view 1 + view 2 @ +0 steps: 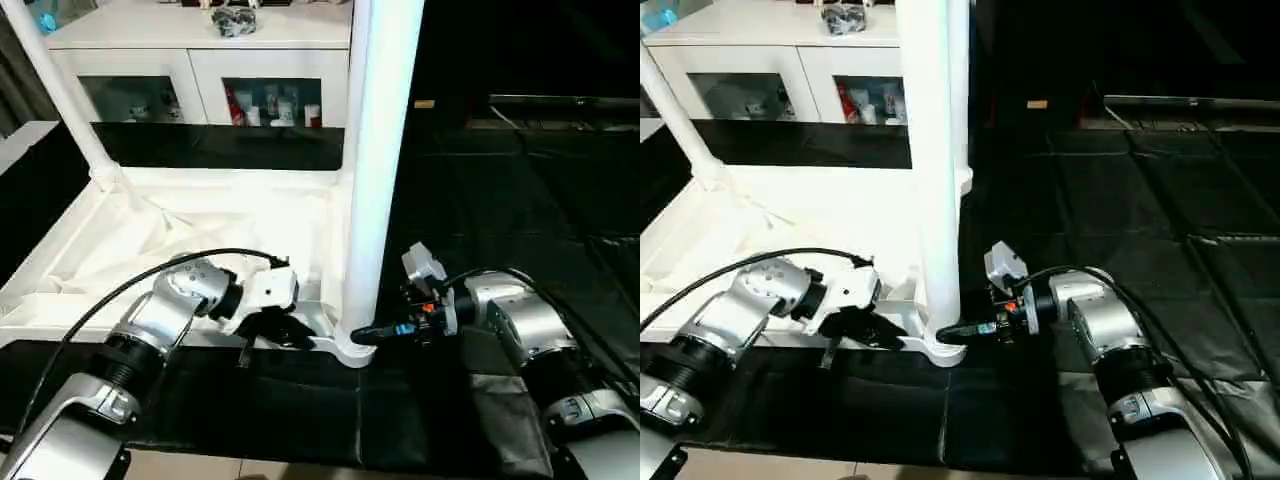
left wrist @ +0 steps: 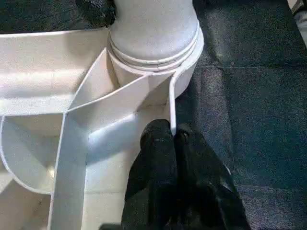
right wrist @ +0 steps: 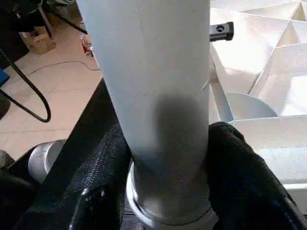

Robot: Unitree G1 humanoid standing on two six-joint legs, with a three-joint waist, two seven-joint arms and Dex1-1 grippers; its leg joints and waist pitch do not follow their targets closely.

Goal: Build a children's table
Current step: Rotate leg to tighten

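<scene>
White plastic table top (image 1: 200,240) is lying underside up on black matting (image 1: 500,200), left jaws (image 2: 171,139) pinching its rim shut, right jaws (image 3: 165,158) clasping the upright leg (image 1: 380,150) at its corner socket.

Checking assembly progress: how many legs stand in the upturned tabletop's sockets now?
3. One white tapered plastic tube leg stands in the near corner socket, right gripper fingers around its base. Another leg leans in the far left corner. A third stands in the far right corner, partly behind the near leg. The other corner is out of frame.
</scene>
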